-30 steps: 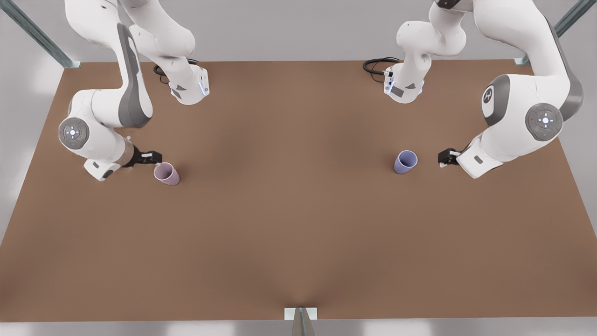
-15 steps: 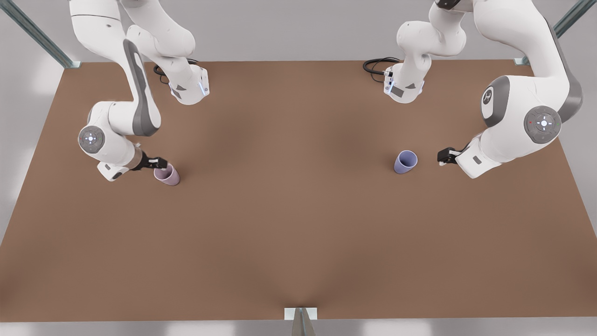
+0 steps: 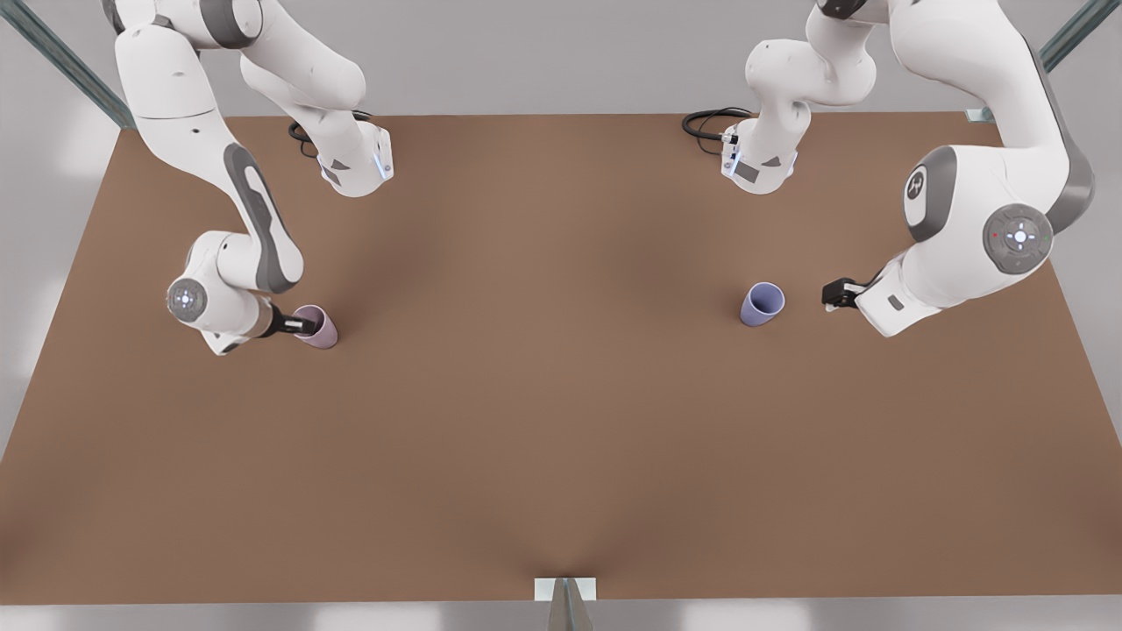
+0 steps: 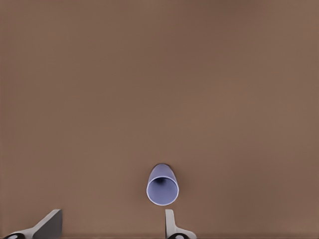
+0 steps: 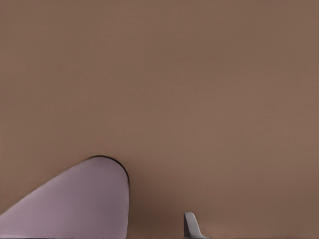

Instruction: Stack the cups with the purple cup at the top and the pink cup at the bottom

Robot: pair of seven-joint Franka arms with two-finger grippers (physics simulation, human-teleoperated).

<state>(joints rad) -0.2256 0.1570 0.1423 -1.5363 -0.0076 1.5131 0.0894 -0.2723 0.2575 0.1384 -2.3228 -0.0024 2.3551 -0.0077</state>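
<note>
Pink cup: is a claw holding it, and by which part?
Not held yet: right claw is open at the rim of the pink cup, finger clear of its wall. Left claw waits open beside the purple cup.

Brown matte tabletop [image 3: 561, 421], pale grey wall behind, metal frame struts [image 3: 61, 61] at corners, possibly soft overhead light.

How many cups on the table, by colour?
Pink cup: 1, at the right gripper
Purple cup: 1, apart from the left gripper, which is open
Total: 2 cups, both on the table, not yet stacked
</note>
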